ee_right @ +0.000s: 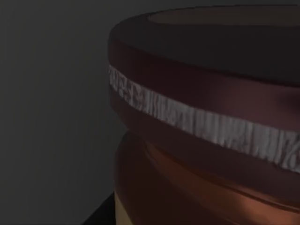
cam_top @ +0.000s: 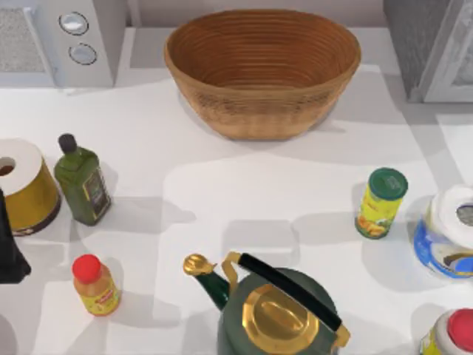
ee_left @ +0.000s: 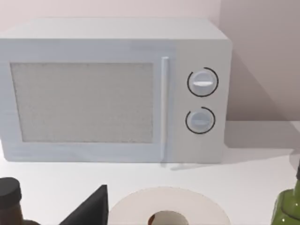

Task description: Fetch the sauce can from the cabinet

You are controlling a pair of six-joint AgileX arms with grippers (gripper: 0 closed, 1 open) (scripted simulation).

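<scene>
Close before the right wrist camera, in shadow, looms the sauce can (ee_right: 211,117): a squat cylinder, dark maroon rim, pale banded side, seemingly within the cabinet (cam_top: 432,44) at the table's far right. Whether the right gripper has it clamped I cannot tell. The left arm (cam_top: 11,251) sits parked at left, facing the microwave (ee_left: 117,89).

Little of the AgileX body was on show. At the table's left edge, the left arm (cam_top: 10,248) appeared as a plain matte black, angular block. The left wrist view caught a black wedge-shaped part (ee_left: 89,210), smooth-faced and sharply pointed.
</scene>
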